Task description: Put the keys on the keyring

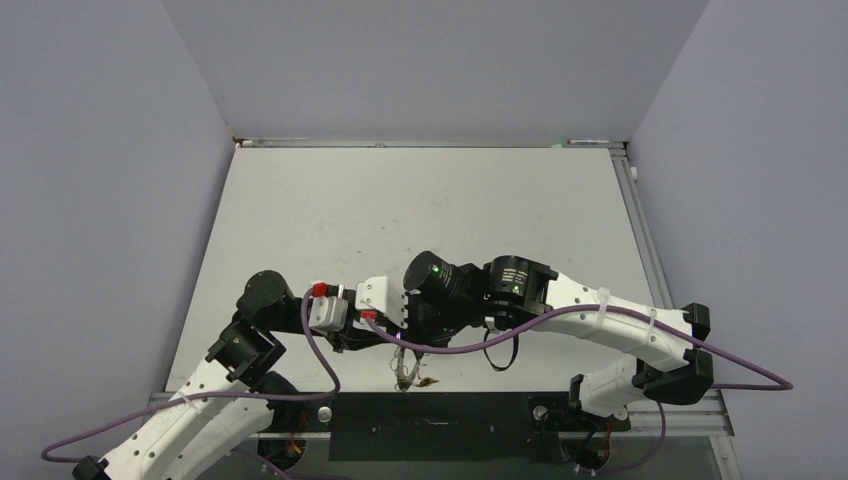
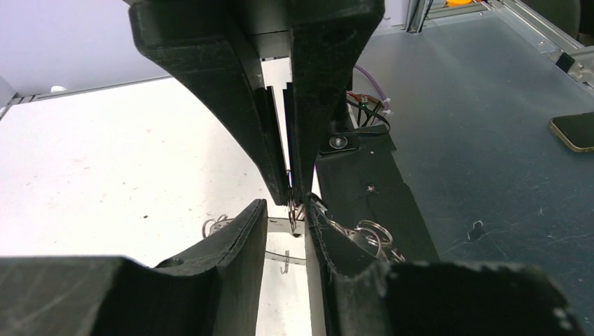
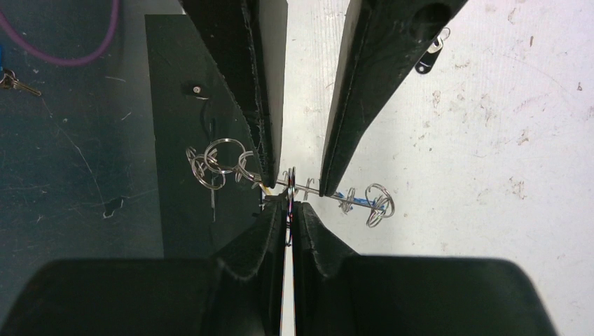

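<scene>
Bases: both arms are bolted to a black plate (image 1: 430, 425) at the near edge, with purple cables (image 1: 320, 365) looping around them.

Left arm (image 1: 250, 340): we see it fold up at the elbow, then run right, well above the table, toward the middle.

Right arm (image 1: 600, 315): it sweeps in from the right in one long reach and meets the left one nose to nose.

Right gripper (image 3: 288, 210): clamped tight on a thin metal part of the keyring, jaws basically together.

Left gripper (image 2: 285, 206): the jaws stand partly apart, straddling the keyring from the opposite side. The tips look right at the metal, but we honestly can't tell if they're pinching it.

Keyring (image 3: 306, 187): it sits between the two grippers, seen edge-on from the right wrist, over the spot where the white table meets the black plate. Wire loops fan out on both sides.

Keys: there's a bit of blue (image 3: 350, 197) among the loops on the table side, too small for us to make out more. A small silver key (image 3: 12, 81) lies well apart on the dark surface.

Table (image 1: 420, 200): white, scuffed and speckled.

Room: plain pale grey walls (image 1: 430, 60) box in the left, right and far sides.
</scene>
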